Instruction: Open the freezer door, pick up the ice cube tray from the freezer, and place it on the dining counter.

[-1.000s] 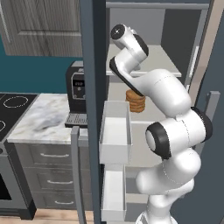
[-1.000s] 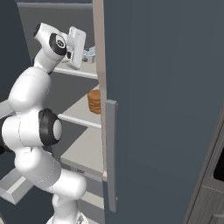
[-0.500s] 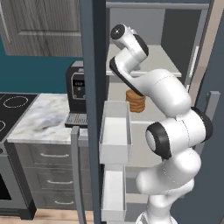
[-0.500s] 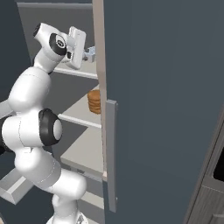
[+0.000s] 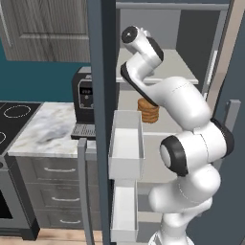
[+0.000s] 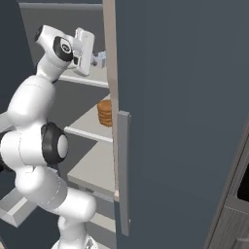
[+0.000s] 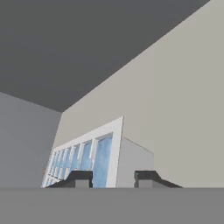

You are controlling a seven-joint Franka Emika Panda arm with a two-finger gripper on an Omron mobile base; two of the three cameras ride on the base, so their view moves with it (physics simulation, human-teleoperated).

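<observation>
The freezer door (image 5: 101, 110) stands open, seen edge-on in the left base view, with white bins (image 5: 127, 143) on its inside. The arm reaches up into the freezer (image 5: 170, 72), to the high shelf (image 6: 90, 78).

In the hand view the gripper (image 7: 113, 178) sits right at the tray (image 7: 87, 159). The tray is white with pale-blue cells in a row. It lies on the pale shelf, and its near end is between the two dark fingertips (image 7: 78, 178). The fingers are close together, one on each side of the tray's white rim — they look like they are pinching it. The tray's bottom still seems to rest on the shelf.

In the right base view, a bit of the tray (image 6: 100, 59) peeks out past the hand, just by the edge of the other door (image 6: 170, 121). That door is closed and has a long grey handle (image 6: 123, 170).

One shelf down sits a stack of brown discs (image 5: 148, 111), well below the tray and not touching it.

Left of the freezer there is a small marble counter (image 5: 43, 136) with a black coffee machine (image 5: 85, 107) on it — and grey drawers (image 5: 52, 186) under it. A black stove top (image 5: 12, 119) is beside the counter.
</observation>
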